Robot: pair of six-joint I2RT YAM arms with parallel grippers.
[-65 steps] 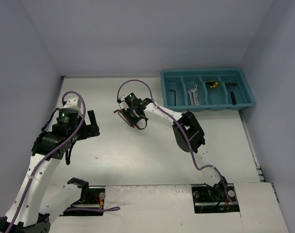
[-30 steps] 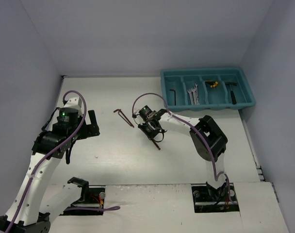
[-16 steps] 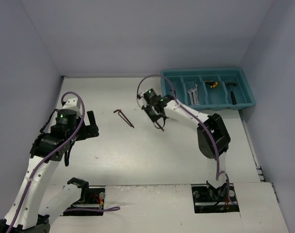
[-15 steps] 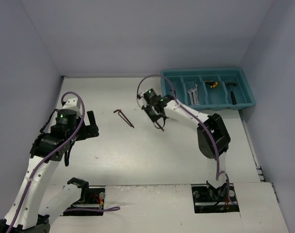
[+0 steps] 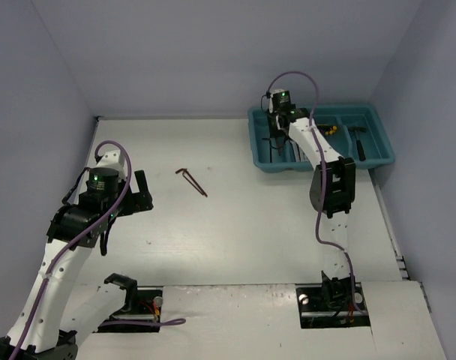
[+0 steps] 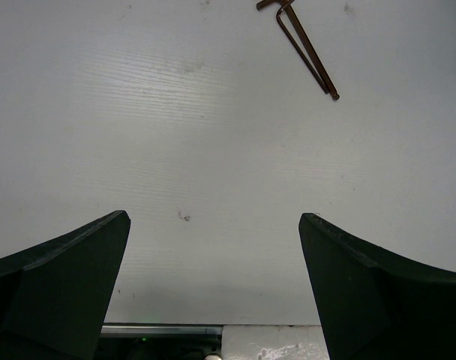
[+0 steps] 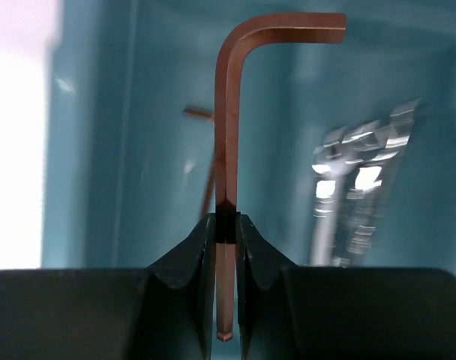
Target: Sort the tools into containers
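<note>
The teal tray (image 5: 318, 166) stands at the back right. My right gripper (image 5: 274, 141) hangs over its leftmost compartment, shut on a reddish L-shaped hex key (image 7: 226, 112) held upright between the fingers (image 7: 198, 247). Another hex key (image 7: 207, 187) lies in that compartment below. Silver wrenches (image 5: 299, 146), also in the right wrist view (image 7: 355, 195), fill the second compartment, yellow-and-black pieces (image 5: 331, 131) the third, and a black hammer-like tool (image 5: 358, 142) the fourth. Reddish hex keys (image 5: 192, 181) lie on the table, also in the left wrist view (image 6: 303, 45). My left gripper (image 6: 213, 225) is open and empty, short of them.
The white table (image 5: 213, 232) is walled by grey panels on three sides. The tray's left wall (image 7: 93, 150) is beside the held key. The arm bases and cable cut-outs (image 5: 333, 304) sit at the near edge.
My right gripper lifted one hex key from the pile on the table and carried it right and back to over the tray's leftmost compartment. The left arm has not moved.
</note>
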